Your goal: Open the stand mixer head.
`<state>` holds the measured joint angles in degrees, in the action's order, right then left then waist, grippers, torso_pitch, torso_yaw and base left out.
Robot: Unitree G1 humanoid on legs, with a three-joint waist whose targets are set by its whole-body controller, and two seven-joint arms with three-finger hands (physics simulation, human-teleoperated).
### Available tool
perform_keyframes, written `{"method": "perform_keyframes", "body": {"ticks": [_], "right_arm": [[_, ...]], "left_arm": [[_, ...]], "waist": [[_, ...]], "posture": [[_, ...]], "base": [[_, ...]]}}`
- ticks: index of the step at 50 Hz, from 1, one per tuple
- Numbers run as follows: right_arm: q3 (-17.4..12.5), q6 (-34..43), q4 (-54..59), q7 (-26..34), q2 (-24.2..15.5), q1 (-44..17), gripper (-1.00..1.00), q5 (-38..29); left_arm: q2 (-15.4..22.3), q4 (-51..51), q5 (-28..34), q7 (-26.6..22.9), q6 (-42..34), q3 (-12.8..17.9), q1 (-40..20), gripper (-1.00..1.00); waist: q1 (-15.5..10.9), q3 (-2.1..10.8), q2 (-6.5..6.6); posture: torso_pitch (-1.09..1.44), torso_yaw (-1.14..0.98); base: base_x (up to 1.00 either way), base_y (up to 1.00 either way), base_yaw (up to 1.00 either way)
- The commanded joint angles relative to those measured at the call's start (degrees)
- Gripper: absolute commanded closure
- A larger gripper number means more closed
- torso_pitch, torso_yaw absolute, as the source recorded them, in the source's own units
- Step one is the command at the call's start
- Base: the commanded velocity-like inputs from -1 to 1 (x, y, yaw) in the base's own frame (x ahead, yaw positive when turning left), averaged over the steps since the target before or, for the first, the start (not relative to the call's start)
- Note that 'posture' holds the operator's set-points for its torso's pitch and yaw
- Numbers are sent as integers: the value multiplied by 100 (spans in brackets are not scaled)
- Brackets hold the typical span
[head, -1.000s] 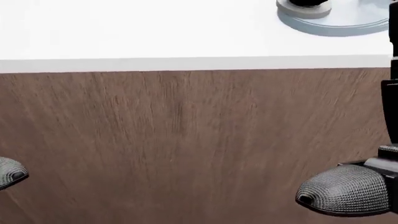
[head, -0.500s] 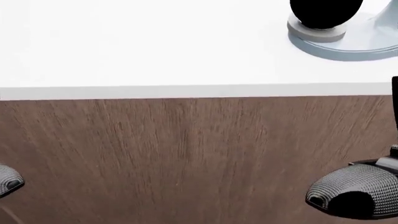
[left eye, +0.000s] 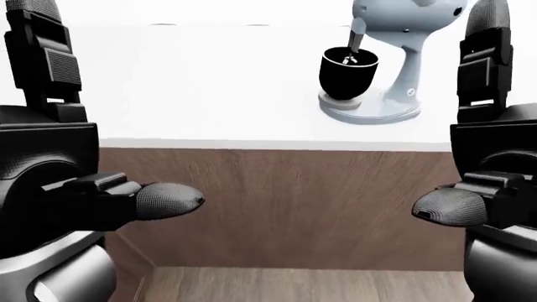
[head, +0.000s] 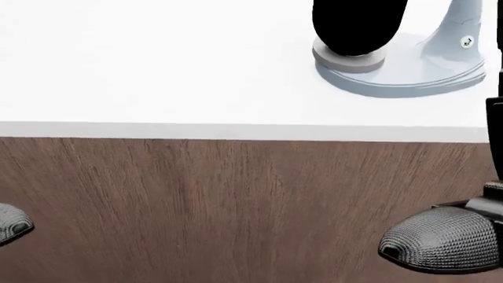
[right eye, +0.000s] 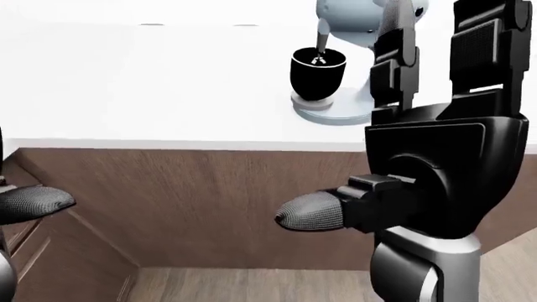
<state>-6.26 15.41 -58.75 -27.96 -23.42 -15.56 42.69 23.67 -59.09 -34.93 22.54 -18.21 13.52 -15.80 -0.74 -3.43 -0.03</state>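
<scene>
A pale blue stand mixer (left eye: 401,60) stands on the white counter (left eye: 168,82) at the top right of the left-eye view. Its head (left eye: 403,12) is down over a black bowl (left eye: 348,72), with the beater (left eye: 357,33) reaching into the bowl. The head view shows only the mixer's round base (head: 408,73) and the lower parts of its column and the bowl. My left hand (left eye: 105,119) and right hand (left eye: 457,116) are raised, fingers upright and thumbs (left eye: 168,201) pointing inward. Both are open, hold nothing, and stay well short of the mixer on the near side of the counter edge.
The counter's brown wood face (left eye: 294,201) fills the middle of the views below the white edge. Wood floor (left eye: 294,286) shows at the bottom. A side cabinet (right eye: 58,251) angles in at lower left of the right-eye view.
The head camera has moved: the counter edge sits lower in the picture and the mixer base and bowl have come further in and to the left. The thumbs keep their places.
</scene>
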Motion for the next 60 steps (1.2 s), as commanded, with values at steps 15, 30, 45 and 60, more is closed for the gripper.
{"method": "perform_keyframes", "body": {"ticks": [15, 30, 45, 60], "right_arm": [[-71, -93, -124, 51, -4, -57, -100, -48], [-30, -187, -124, 100, -18, -33, -100, -180], [0, -108, -124, 207, 113, -26, -100, -509], [-1, -75, -124, 280, 144, -11, -100, -592]], "left_arm": [[54, -91, 44, 1, 142, 33, -53, -98], [21, -91, 64, -32, 136, 34, -48, -98], [-11, -91, 66, -60, 146, 33, -21, -98], [31, -91, 45, -25, 132, 39, -52, -98]], "waist": [[52, -85, 385], [85, 107, 69], [-24, -36, -157], [-10, 22, -215]], "posture": [[0, 0], [0, 0], [0, 0], [0, 0]], "base": [[0, -30, 0], [0, -7, 0], [48, -1, 0], [19, 0, 0]]}}
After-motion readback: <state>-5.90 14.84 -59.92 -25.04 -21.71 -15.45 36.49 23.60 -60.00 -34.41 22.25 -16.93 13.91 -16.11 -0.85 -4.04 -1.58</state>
